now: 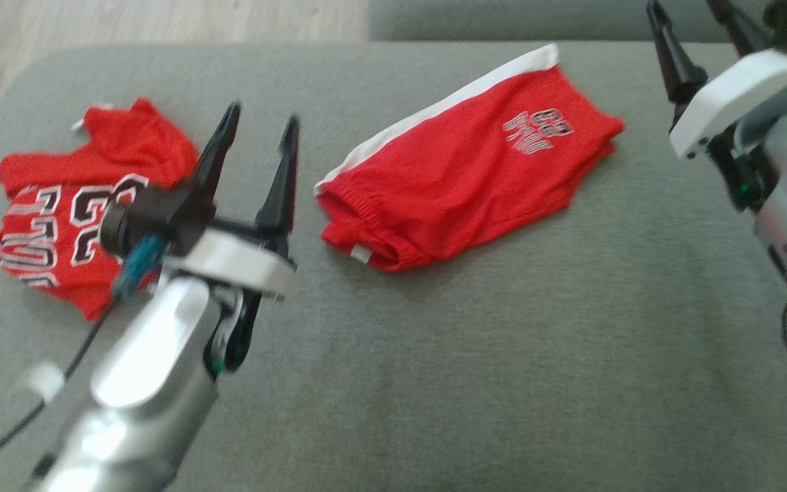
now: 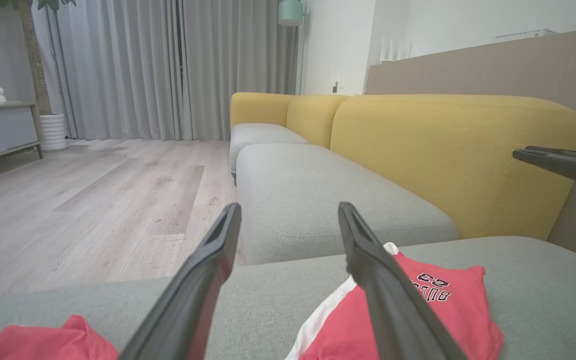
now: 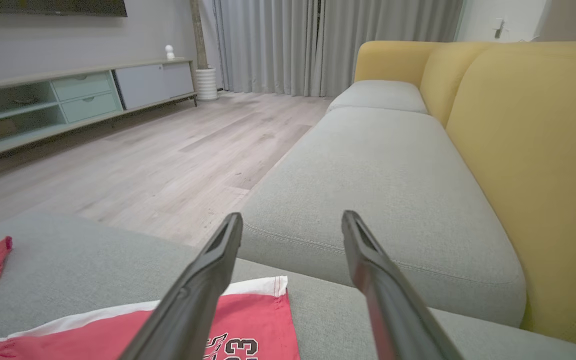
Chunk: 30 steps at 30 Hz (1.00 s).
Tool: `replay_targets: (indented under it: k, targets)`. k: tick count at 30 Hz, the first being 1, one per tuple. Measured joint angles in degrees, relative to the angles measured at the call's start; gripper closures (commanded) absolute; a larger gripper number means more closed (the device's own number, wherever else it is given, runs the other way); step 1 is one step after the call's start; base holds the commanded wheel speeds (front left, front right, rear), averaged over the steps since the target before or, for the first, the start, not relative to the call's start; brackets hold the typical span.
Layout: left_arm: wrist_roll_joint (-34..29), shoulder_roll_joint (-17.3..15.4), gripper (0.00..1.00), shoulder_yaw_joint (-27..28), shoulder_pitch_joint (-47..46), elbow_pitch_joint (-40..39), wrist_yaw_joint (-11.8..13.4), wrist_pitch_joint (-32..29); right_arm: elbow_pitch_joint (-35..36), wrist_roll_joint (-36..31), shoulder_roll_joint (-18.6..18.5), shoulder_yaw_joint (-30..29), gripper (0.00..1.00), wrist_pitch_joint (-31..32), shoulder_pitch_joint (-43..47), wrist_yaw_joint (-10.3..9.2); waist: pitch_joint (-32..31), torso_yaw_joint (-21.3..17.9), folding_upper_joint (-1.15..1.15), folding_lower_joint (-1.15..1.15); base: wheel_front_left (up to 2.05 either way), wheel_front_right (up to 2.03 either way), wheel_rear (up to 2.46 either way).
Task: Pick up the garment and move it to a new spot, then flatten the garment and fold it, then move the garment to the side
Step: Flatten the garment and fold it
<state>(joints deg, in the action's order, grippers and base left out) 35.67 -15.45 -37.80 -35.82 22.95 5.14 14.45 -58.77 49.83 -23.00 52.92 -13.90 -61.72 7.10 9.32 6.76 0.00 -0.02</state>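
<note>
Left gripper (image 1: 262, 116) hangs spread and empty, right gripper (image 1: 683, 9) likewise; folded red shorts (image 1: 462, 178) lie between them on the grey sofa cushion (image 1: 503, 376). Light, limp mesh, I judge: pinch all layers at the waistband (image 1: 344, 205)

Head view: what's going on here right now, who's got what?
Nothing is being held. The red shorts lie flat and look folded over on the grey sofa cushion, between the two arms. The left gripper hovers open beside their waistband end, and the right gripper is open past their other end. A crumpled red jersey lies apart from them on the robot's left.
</note>
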Motion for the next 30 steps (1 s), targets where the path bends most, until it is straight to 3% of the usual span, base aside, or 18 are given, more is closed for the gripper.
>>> replay_targets:
  k: [3, 8, 15, 21, 30]
  targets:
    - [-1.52, 0.03, 0.00, 3.32, 5.04, -2.38, 0.43, 0.00, 0.97, -1.31, 1.10, -6.02, 0.00, -0.41, 2.86, 0.00, -1.91, -1.60, 0.00, 0.01, 0.00, 0.00, 0.00]
    - [-4.46, 1.37, 0.00, 9.55, 12.80, -6.32, 0.41, 0.00, 8.18, -10.99, 3.13, -23.30, 0.00, -0.48, 10.90, -0.01, -4.52, -3.76, 0.00, 0.00, 0.00, 0.00, 0.00]
    - [-10.37, 5.22, 0.00, 16.44, 23.39, -10.03, -1.04, 0.00, 19.07, -28.05, 14.78, -43.02, 0.00, -0.48, 35.75, -0.01, -7.05, -5.63, 0.00, 0.00, 0.00, 0.00, 0.00]
    - [-13.84, 8.13, 0.00, 20.30, 27.03, -11.73, -3.28, 0.00, 25.17, -36.24, 19.14, -48.86, 0.00, -0.48, 43.84, -0.01, -6.81, -5.98, 0.00, 0.01, 0.00, 0.00, 0.00]
    - [-18.23, 10.83, 0.00, 22.72, 25.90, -11.68, -7.60, 0.00, 30.93, -39.95, 19.54, -53.43, 0.00, 3.46, 42.49, -0.01, -3.45, -3.74, 0.00, 0.02, 0.00, 0.00, 0.00]
